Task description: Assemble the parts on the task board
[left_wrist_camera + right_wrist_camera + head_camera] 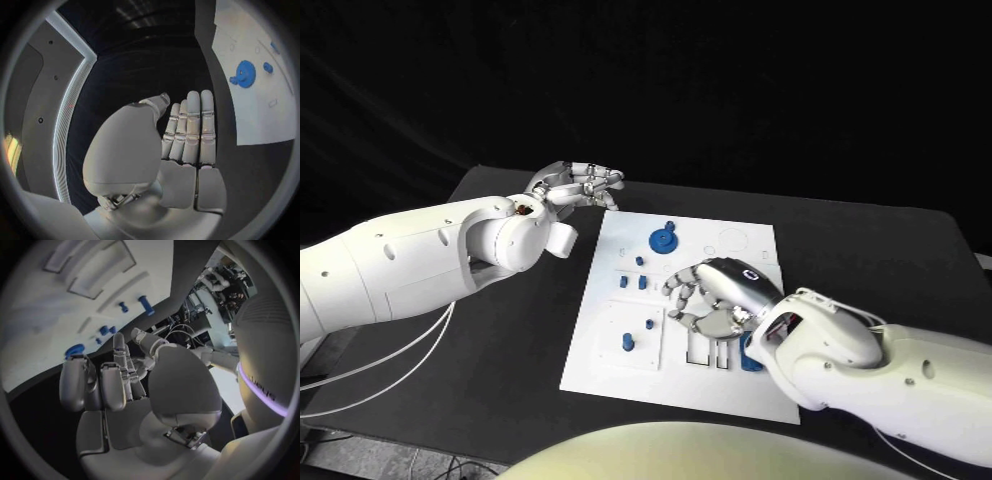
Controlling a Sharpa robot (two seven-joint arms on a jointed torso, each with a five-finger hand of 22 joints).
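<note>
The left hand (581, 184) hangs flat and empty off the task board (733, 385); the right hand (718, 295), fingers curled, holds nothing over its middle.

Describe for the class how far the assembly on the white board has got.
Still in progress: a round blue disc part sits near the far edge of the white task board, and small blue pegs stand in its middle. In hand: the right hand hovers over the board's near slots, fingers curled; whether it holds a part cannot be told. The left hand waits off the board. How much remains is unclear.

One task board (733, 385), two hands, several blue parts (664, 240).
</note>
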